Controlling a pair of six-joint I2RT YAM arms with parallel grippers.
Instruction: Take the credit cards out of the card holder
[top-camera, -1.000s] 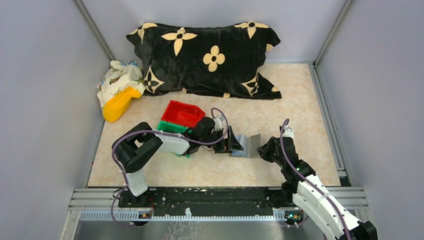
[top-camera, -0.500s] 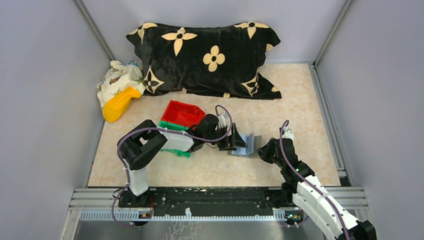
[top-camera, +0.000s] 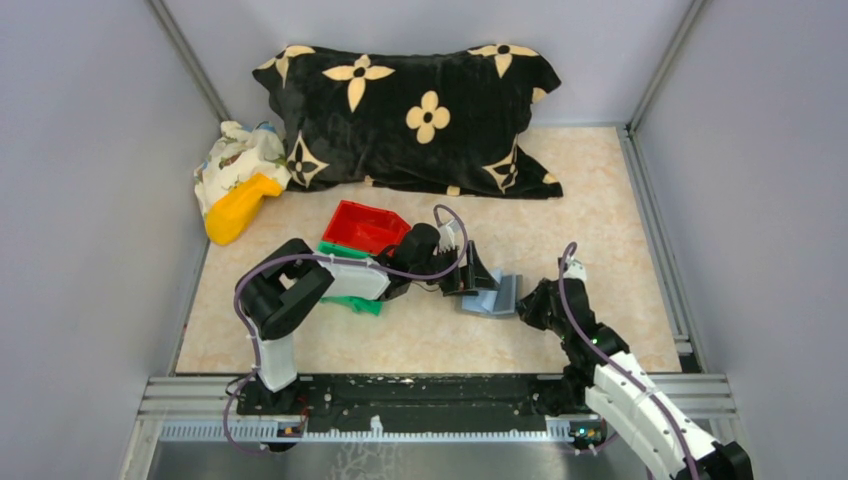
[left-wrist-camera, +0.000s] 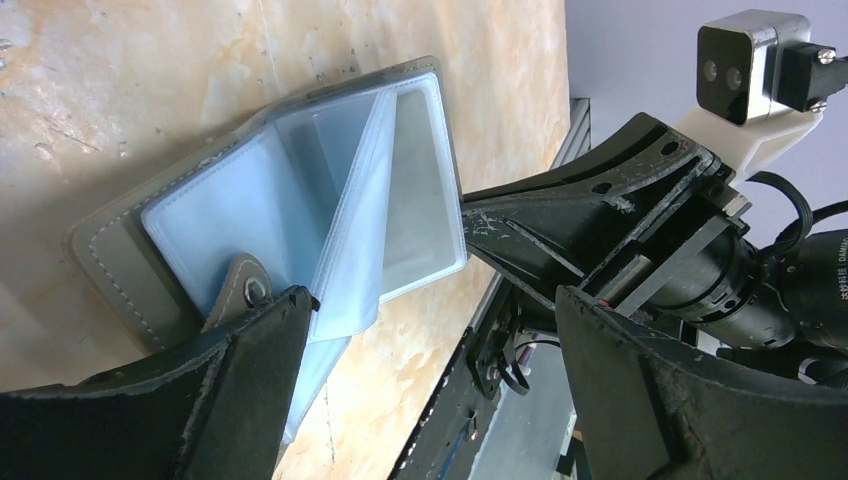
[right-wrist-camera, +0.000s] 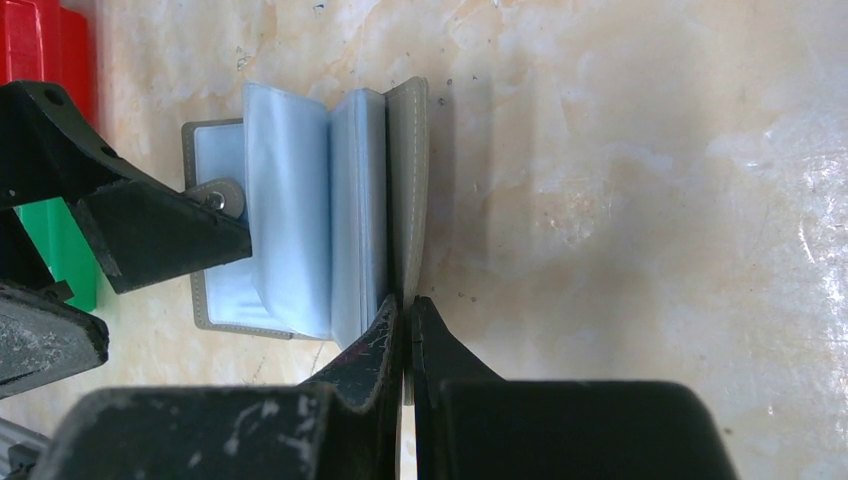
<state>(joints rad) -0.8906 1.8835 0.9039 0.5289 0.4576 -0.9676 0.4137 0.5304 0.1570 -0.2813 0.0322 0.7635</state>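
**Card holder lies open between the two grippers**

The card holder (top-camera: 490, 297) sits on the table (top-camera: 600, 200) near its middle, just right of the red bin (top-camera: 365, 225) and the green bin (top-camera: 345, 302). It is unfolded. One grey cover lies flat on the table, the other stands up on edge, and pale blue clear sleeves (right-wrist-camera: 290, 230) fan out between them. Whether any sleeve has a card in it cannot be told.

The right gripper (right-wrist-camera: 405, 310) comes in from the right, and its fingers are pinched together on the lower edge of the upright cover. In the right wrist view a thin pale strip of that cover shows between the two fingertips.

The left gripper (left-wrist-camera: 430, 300) reaches in from the left with its fingers spread wide, holding nothing. One finger (right-wrist-camera: 150, 230) lies over the flat half of the holder, its tip at the small snap tab (left-wrist-camera: 245, 290). The other finger is off the holder, on the side nearer the arm bases.

Behind them, a black pillow (top-camera: 420, 110) with cream flowers lies along the back of the table. A yellow object (top-camera: 235, 210) and a patterned cloth (top-camera: 235, 155) lie in the back left corner.
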